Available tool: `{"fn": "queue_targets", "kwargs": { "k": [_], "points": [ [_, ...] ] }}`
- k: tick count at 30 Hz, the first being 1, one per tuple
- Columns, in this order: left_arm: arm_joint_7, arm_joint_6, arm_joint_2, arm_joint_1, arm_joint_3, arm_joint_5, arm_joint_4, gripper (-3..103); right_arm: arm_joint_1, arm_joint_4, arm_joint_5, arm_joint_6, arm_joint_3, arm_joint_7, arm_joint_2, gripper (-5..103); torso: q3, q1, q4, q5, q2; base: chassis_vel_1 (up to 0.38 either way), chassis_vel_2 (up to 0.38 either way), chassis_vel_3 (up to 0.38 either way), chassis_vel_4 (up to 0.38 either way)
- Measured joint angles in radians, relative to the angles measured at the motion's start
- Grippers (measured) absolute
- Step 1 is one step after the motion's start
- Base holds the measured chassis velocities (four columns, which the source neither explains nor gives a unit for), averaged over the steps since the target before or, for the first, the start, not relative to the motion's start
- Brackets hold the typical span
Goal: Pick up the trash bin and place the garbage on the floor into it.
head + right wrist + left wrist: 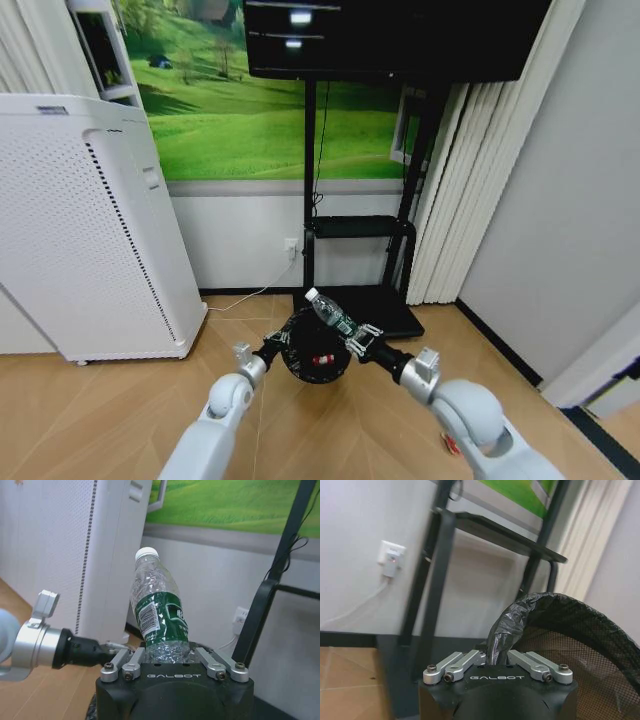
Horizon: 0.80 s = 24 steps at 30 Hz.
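The right claw pinches the bottle just above the bin, at its two o'clock rim. The left claw clamps the bin's nine o'clock rim, lifted off the floor. Dropping stage, I judge; next calls for releasing over the opening.

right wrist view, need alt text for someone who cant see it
The right gripper holds a clear plastic bottle with a green label and white cap by its base. Behind it stand a white appliance and a grey wall.
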Motion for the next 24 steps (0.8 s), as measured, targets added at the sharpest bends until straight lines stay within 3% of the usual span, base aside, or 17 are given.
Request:
{"fn": "queue_targets", "kwargs": {
  "k": [5, 7, 9, 12, 13, 15, 16, 24],
  "points": [
    [-0.009, 0.001, -0.002, -0.012, 0.041, 0.002, 0.004, 7, -0.001, -0.033, -0.029, -0.003, -0.039, 0.002, 0.007, 27, 0.0, 0.0, 0.0, 0.0, 0.0, 0.0, 0.0, 0.0, 0.0],
    [-0.01, 0.002, -0.003, -0.016, 0.05, 0.002, 0.004, 7, -0.001, -0.052, -0.037, -0.001, -0.042, 0.008, 0.014, 37, 0.0, 0.0, 0.0, 0.0, 0.0, 0.0, 0.0, 0.0, 0.0],
    [-0.01, 0.002, -0.003, -0.017, 0.052, 0.002, 0.004, 7, -0.001, -0.059, -0.038, 0.001, -0.04, 0.009, 0.016, 37, 0.0, 0.0, 0.0001, 0.0, 0.0, 0.0, 0.0, 0.0, 0.0],
    [-0.01, 0.002, 0.001, -0.017, 0.052, 0.002, 0.004, 7, -0.004, -0.073, -0.04, 0.007, -0.027, 0.009, 0.016, 54, 0.0, 0.0, 0.0002, 0.0, 0.0, 0.0, 0.0, 0.0, 0.0],
    [-0.01, 0.002, 0.001, -0.017, 0.052, 0.002, 0.004, 7, -0.004, -0.073, -0.04, 0.007, -0.027, 0.009, 0.016, 54, 0.0, 0.0, 0.0002, 0.0, 0.0, 0.0, 0.0, 0.0, 0.0],
    [-0.009, 0.002, 0.001, -0.019, 0.05, 0.002, 0.004, 7, -0.004, -0.075, -0.039, 0.01, -0.015, 0.007, 0.014, 65, 0.0, 0.0, 0.0001, 0.0, 0.0, 0.0, 0.0, 0.0, 0.0],
    [-0.009, 0.002, 0.001, -0.019, 0.05, 0.002, 0.004, 7, -0.004, -0.075, -0.039, 0.01, -0.015, 0.007, 0.014, 65, 0.0, 0.0, 0.0001, 0.0, 0.0, 0.0, 0.0, 0.0, 0.0],
    [-0.006, 0.003, 0.001, -0.017, 0.042, 0.002, -0.002, 7, 0.003, -0.072, -0.03, 0.011, -0.008, 0.001, 0.009, 96, 0.0, 0.0, 0.0001, -0.0001, 0.0, 0.0, 0.0, 0.0, 0.0]
  ]
}}
